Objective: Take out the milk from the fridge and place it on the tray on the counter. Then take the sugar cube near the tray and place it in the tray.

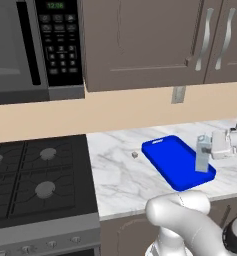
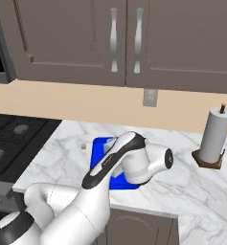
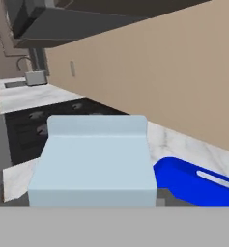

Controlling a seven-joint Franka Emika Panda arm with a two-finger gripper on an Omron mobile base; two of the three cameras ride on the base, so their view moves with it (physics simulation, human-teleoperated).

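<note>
Apparently the tool (image 1: pixel 216 146) grips the milk (image 1: pixel 203 154) from the side, keeping it upright over the tray's (image 1: pixel 166 152) near end, ready for lowering; the sugar cube (image 1: pixel 135 155) waits on the tabletop (image 1: pixel 117 172) just beside the tray.

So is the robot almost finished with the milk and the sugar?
About halfway. The milk is out of the fridge: in the left base view the gripper holds it upright at the near end of the blue tray, and whether it touches the tray cannot be told. Letting go comes next. The sugar cube lies untouched on the counter left of the tray, so that step is left.
</note>
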